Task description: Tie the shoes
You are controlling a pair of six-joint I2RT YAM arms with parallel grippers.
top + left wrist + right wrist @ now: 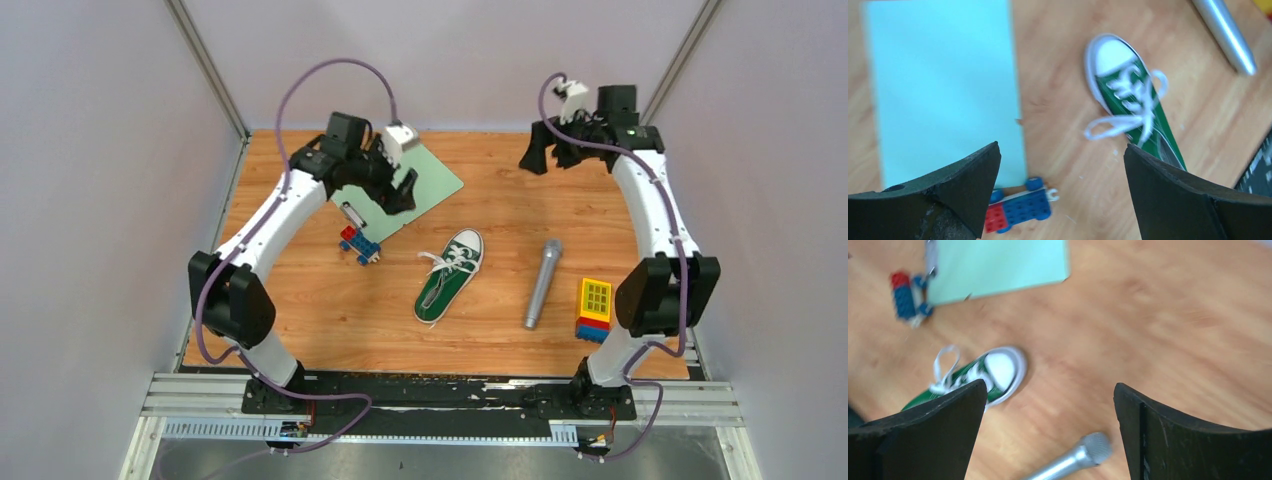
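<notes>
The left tool [1060, 155] and right tool [1050, 390] hang with jaws spread wide, holding nothing, above the far tabletop [500, 190]. The green sneaker [450, 275] lies mid-tabletop, toe away, between a toy car [359, 244] and a grey microphone [541, 283]; it looks light and apt to slide (rubber sole, soft canvas), so pinch its limp white laces [1128, 117] near their free ends. Smooth wood, pale walls [100, 150] close around.
</notes>
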